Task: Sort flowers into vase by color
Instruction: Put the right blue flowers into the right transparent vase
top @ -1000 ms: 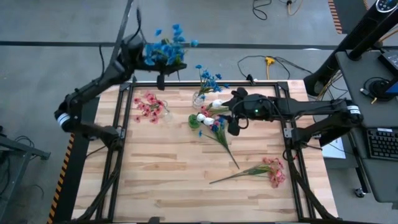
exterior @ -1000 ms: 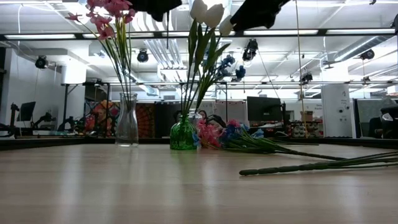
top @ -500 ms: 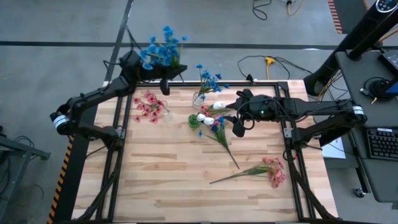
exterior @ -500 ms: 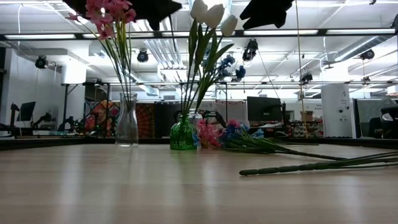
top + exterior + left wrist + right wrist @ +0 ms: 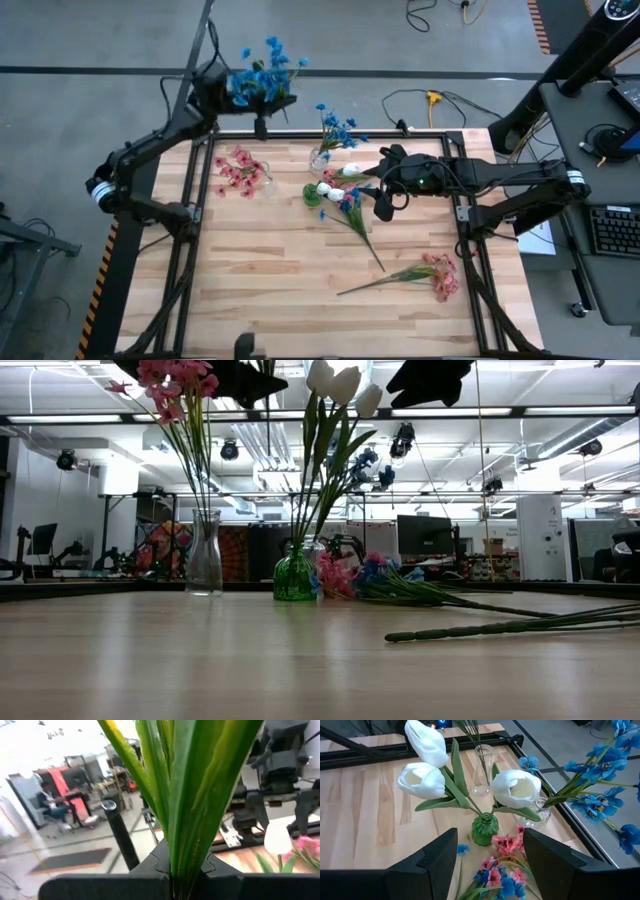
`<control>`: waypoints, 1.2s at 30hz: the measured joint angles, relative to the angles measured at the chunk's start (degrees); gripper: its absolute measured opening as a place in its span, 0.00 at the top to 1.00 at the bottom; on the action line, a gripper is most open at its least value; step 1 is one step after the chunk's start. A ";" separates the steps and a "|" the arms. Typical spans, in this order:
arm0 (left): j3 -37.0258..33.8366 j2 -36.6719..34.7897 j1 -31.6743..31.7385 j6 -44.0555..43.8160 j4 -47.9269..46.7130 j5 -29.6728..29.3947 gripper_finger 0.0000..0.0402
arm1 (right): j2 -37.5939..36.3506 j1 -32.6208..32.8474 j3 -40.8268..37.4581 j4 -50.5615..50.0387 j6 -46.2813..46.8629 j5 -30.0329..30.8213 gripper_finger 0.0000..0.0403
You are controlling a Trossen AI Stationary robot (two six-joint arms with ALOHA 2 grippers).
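The left pincer (image 5: 262, 103) is gripping a blue sprig (image 5: 262, 75) by its stems, raised beyond the tabletop's (image 5: 280, 290) far edge; it should be lowering those stems straight into the clear vase with blue flowers (image 5: 322, 155), avoiding the green vase (image 5: 485, 828); the right pincer (image 5: 490, 857) is hovering wide and empty above three white tulips (image 5: 516, 787); three vases are standing, and two loose sprigs are lying flat.

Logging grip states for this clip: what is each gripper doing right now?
Left gripper: shut on the blue flower bunch, raised past the table's far edge.
Right gripper: open, empty, above the green vase of white tulips.
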 joint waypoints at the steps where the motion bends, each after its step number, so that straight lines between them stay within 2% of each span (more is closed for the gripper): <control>1: 1.08 1.04 1.07 0.14 -0.72 2.43 1.00 | 0.00 0.00 0.00 0.04 0.08 -0.02 0.46; 4: 3.21 4.63 2.98 -0.59 -0.71 9.98 1.00 | 0.00 0.00 0.00 0.05 0.26 0.00 0.46; 11: 5.90 10.68 3.43 -1.71 -0.94 9.90 1.00 | 0.00 0.00 -0.13 0.28 0.27 0.01 0.46; 17: 7.17 10.97 3.43 -1.95 -0.72 9.90 1.00 | -0.13 0.00 -0.13 -0.28 1.79 0.00 0.46; 27: 4.19 5.95 3.13 -1.78 -0.94 9.86 1.00 | -1.62 0.00 4.83 -13.50 13.52 1.79 0.46; 31: 2.56 4.88 1.77 -1.78 -0.87 9.92 1.00 | -1.31 -0.02 7.76 -13.58 12.15 6.99 0.46; 36: 0.44 4.33 -0.69 -1.93 -1.19 9.86 1.00 | -0.08 -0.04 13.16 -12.28 3.98 11.39 0.46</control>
